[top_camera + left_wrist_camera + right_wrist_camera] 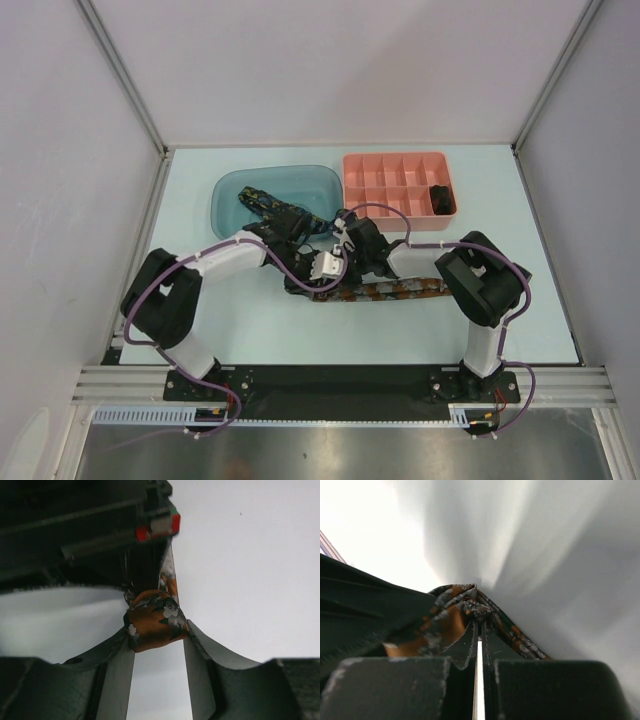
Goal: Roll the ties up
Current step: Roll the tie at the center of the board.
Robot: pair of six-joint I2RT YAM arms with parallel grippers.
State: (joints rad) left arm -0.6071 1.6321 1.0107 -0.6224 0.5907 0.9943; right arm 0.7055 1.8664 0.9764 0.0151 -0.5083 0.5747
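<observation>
The orange-brown-white flecked tie (400, 291) lies stretched across the table in front of the arms. Its left end is lifted between both grippers. My left gripper (157, 632) is shut on a small rolled bundle of this tie (155, 621), held between the fingertips. It is hidden in the top view (318, 275). My right gripper (479, 625) (350, 268) is pinched shut on a fold of the same tie (465, 600), right beside the left gripper. The navy tie (262, 200) lies crumpled in the blue bin (228, 218). A dark rolled bundle (441, 198) sits in a right compartment of the pink tray (360, 165).
The blue bin stands at the back middle and the pink divided tray to its right, both just behind the grippers. The table's walls rise on the left, right and back. The right arm's elbow (482, 275) hangs over the tie's right end.
</observation>
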